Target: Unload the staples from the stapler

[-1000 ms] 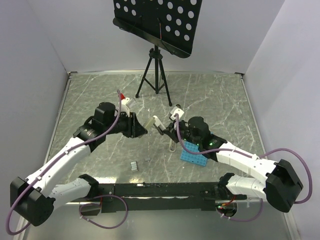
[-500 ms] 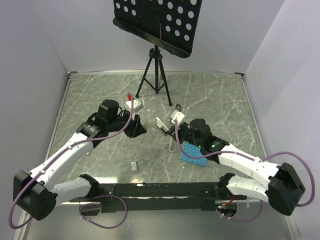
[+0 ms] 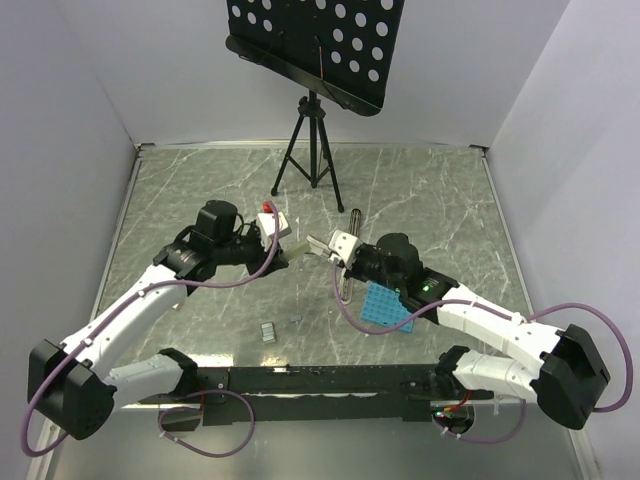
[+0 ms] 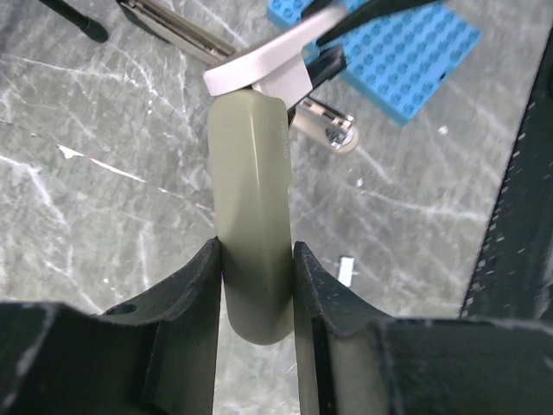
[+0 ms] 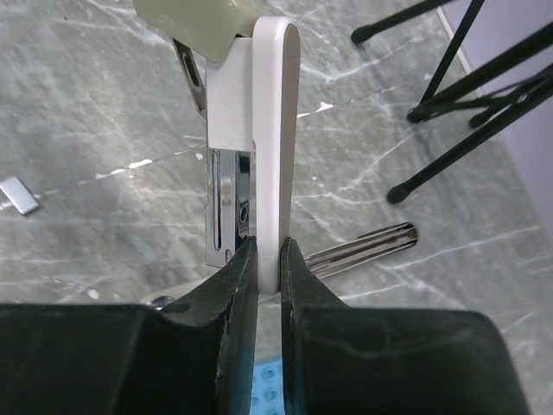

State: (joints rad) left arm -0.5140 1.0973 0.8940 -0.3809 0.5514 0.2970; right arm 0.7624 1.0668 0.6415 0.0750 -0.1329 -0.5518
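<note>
both arms have closed in and rolled: left gripper (image 4: pixel 255 259) clamps the stapler (image 4: pixel 251 173) by its olive arm, right gripper (image 5: pixel 266 259) pinches the white arm, spreading it between them, probably baring the magazine. staples (image 3: pixel 268 332) lie below on the worktop (image 3: pixel 200 190).

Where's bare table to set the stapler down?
Free: table right of the tripod out to its right edge; far-left corner beyond the left arm. Crowded: centre, where left gripper and right gripper clamp the stapler, with the dark bar, blue tray and staples close by.
</note>
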